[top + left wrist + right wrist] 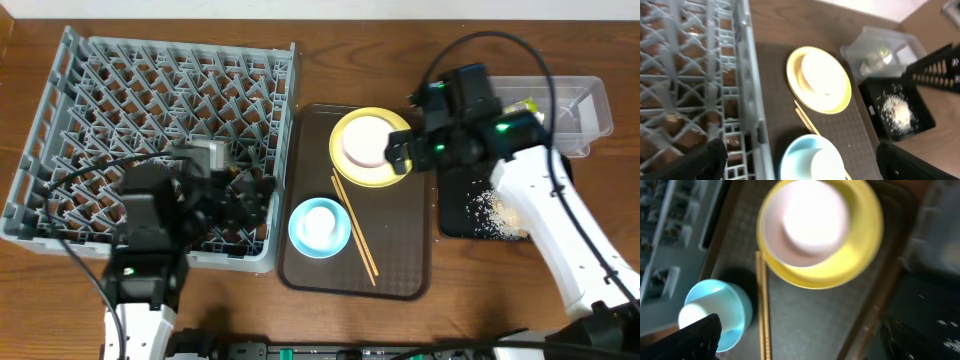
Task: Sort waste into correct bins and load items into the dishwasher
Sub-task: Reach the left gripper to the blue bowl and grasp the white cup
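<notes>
Since the right gripper (pixel 799 330) is the one parked over the brown tray (pixel 810 310), that's where I'd look first. Its jaws are spread wide with nothing between them. Straight ahead of the jaws and roughly centred in the gap is the white bowl (pixel 812 220), sitting on the yellow plate (pixel 862 265). The plate's near rim is just ahead of the fingertips.

Over toward the left finger, the chopsticks (pixel 762 310) lie with their long axis running away from the jaws, more or less in line with the way the gripper points, not across it. So the fingers would close across them without any wrist turn. Just outside that same finger is the blue bowl (pixel 735 305) with the little white cup (pixel 692 315) in it. Out past the right finger is the black tray (pixel 925 300), which holds the rice scraps (pixel 495 210).

The right arm reaches in from the tub side, wrist tipped down over the plate's edge, so it's clearly the nearer arm for the plate and bowl.

The left gripper (pixel 800 160) is also wide open and empty. It hangs over the near corner of the dish rack (pixel 690 75), looking out across the brown tray, with the blue bowl closest ahead of its jaws. The wrapper (pixel 881 52) looks to be in the clear tub (pixel 905 47), way out ahead of it.

My guess is the waste is sorted and loading is what's left, since I see no dishes in the rack.
</notes>
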Controlling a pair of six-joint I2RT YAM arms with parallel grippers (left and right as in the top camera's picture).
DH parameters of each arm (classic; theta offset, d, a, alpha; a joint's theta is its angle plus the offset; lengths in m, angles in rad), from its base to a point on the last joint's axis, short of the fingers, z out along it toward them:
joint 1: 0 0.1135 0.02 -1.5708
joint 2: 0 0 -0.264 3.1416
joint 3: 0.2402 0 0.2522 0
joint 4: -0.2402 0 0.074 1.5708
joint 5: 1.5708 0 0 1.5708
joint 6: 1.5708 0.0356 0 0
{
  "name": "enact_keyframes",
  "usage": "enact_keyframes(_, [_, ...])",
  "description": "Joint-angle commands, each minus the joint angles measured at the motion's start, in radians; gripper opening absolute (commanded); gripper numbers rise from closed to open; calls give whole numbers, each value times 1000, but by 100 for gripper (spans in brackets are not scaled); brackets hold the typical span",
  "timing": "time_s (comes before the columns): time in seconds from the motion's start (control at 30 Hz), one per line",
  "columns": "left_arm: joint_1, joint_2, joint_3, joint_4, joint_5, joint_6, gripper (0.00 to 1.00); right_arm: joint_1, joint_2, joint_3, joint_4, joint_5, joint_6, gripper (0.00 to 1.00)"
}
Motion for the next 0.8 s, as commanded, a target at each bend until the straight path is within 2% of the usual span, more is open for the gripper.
enact_keyframes(0.0, [-169,10,17,-1,-255,-67,98,-56,-8,2,-18,-35,11,99])
enact_keyframes(0.2, [-440,133,83,-50,-542,-84,99,-108,-8,2,-34,-35,11,99])
enact_keyframes(0.3, [-525,232,148,-117,-640,-84,99,-115,-8,2,-39,-35,11,99])
enact_keyframes(0.43, [-588,356,219,-171,-649,-84,99,-114,-8,2,-41,-35,11,99])
enact_keyframes(0.77, [-678,521,223,-187,-583,-84,100,-114,-8,2,-43,-35,11,99])
